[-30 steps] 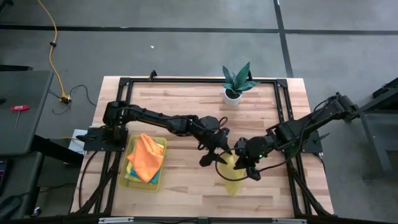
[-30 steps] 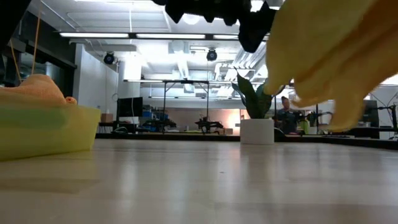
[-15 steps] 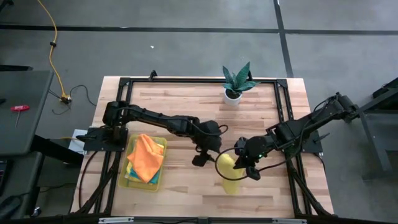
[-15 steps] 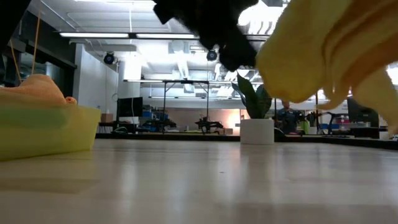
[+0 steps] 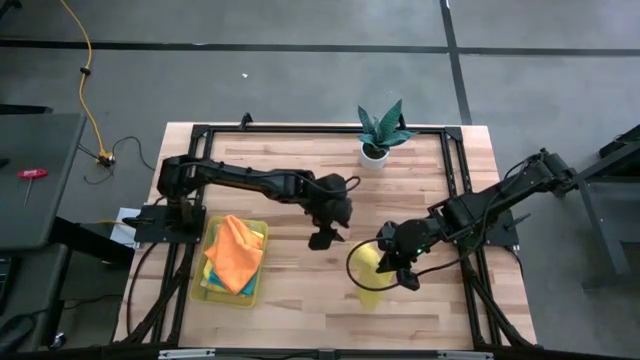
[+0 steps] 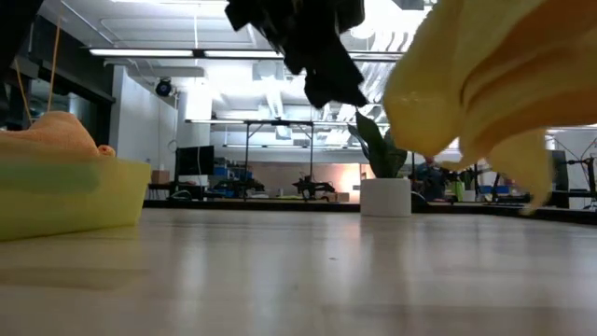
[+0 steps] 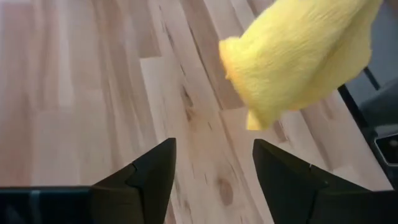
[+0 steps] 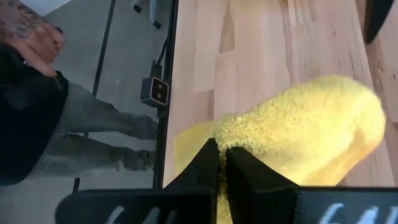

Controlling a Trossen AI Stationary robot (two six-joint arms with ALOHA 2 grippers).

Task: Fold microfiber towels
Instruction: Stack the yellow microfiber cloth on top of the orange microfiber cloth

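A yellow microfiber towel [image 5: 366, 278] hangs bunched from my right gripper [image 5: 396, 266], which is shut on it over the table's near middle. In the low view the yellow towel [image 6: 485, 84] is clear of the tabletop. My left gripper [image 7: 214, 168] is open with nothing between its fingers, a little to the left of the yellow towel [image 7: 298, 56] and above the wood. An orange towel [image 5: 235, 250] lies crumpled on top of other towels in the yellow tray [image 5: 259, 290] at the near left. My right gripper pinches the yellow towel between its two fingers [image 8: 205, 163], at the top of the bunched cloth [image 8: 249, 134]; which edge or how many layers cannot be told. The fingers slant down from the table's right side. The towel hangs slack below them, lifted clear of the table.
A small potted plant [image 5: 380, 135] stands at the far middle. Black frame rails [image 5: 455, 170] run along the table's sides. A person [image 8: 37, 93] stands beyond the table's edge in the right wrist view. Bare wood lies between the tray and the hanging towel.
My left gripper has drawn back from the yellow towel toward the table's left and far side and has sunk a little. The towel still hangs from my right gripper, and its loose folds have shifted a little.
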